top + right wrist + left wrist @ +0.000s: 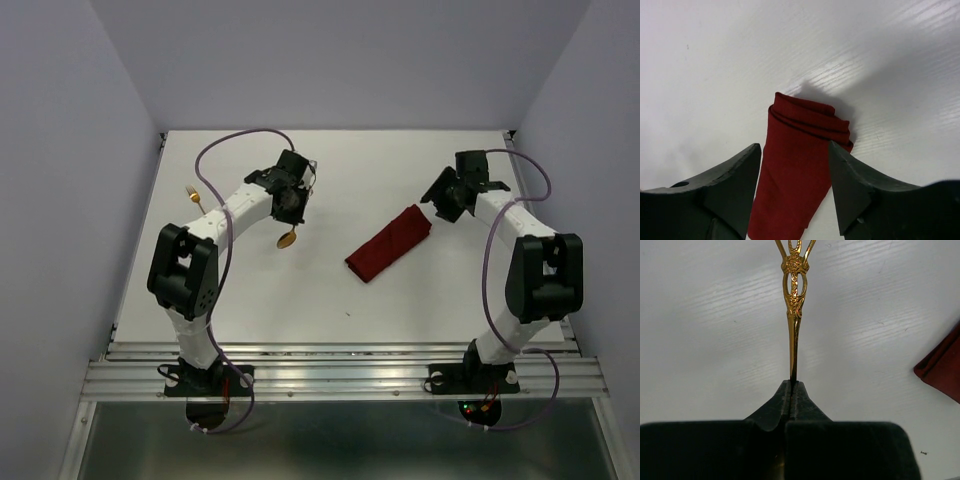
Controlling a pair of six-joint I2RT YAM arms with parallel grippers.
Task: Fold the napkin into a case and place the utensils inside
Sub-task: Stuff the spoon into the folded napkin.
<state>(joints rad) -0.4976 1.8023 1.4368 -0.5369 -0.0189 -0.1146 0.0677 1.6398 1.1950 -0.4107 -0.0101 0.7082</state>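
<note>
The napkin is folded into a narrow dark red case (390,243) that lies slantwise on the white table right of centre. One end of the case (795,170) sits near my right gripper (795,146), which is open and hovers higher than the cloth. My left gripper (791,382) is shut on the thin handle of the gold spoon (794,290). In the top view the spoon's oval bowl (287,238) hangs just below the left gripper (292,205). The gold fork (191,194) lies on the table at the far left, beside the left arm.
A corner of the red cloth (942,367) shows at the right edge of the left wrist view. Grey walls close in the table (300,290) on three sides. A metal rail (340,365) runs along the near edge by the arm bases.
</note>
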